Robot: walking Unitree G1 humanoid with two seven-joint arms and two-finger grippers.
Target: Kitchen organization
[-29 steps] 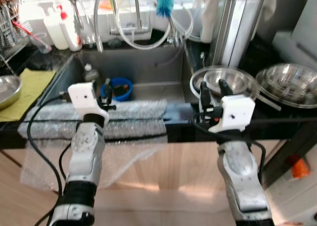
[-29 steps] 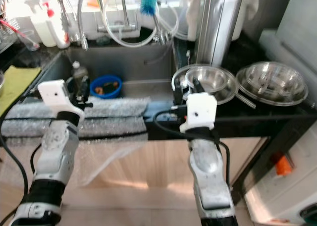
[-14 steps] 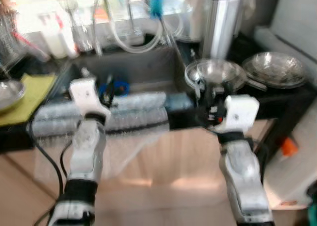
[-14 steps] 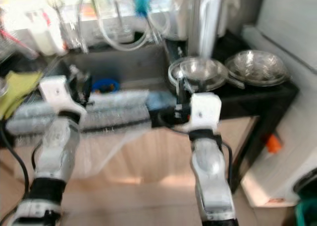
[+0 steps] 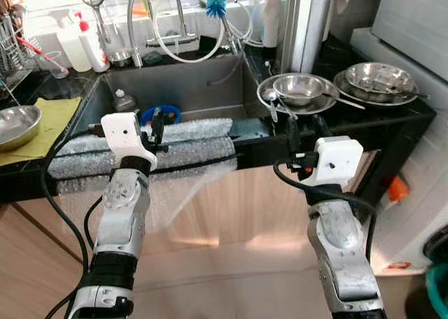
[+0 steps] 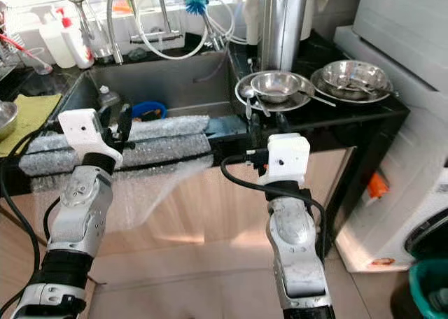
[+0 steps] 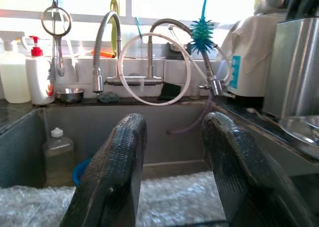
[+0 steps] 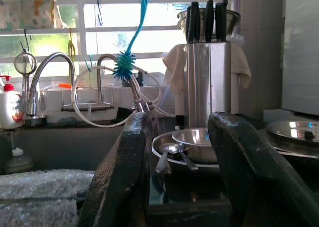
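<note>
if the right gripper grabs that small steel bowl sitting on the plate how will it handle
The small steel bowl looks thin and probably light, rigid rather than floppy. Its shiny curved wall may slip between the right gripper's open fingers. It rests on the plate beside a spoon, so nudging it would likely rattle both.

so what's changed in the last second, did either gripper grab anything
No. The camera pulled back, so the counter looks farther off. The left gripper and right gripper stay open, empty, raised before the counter edge. The bubble wrap, steel bowls and blue tub in the sink lie as before.
</note>
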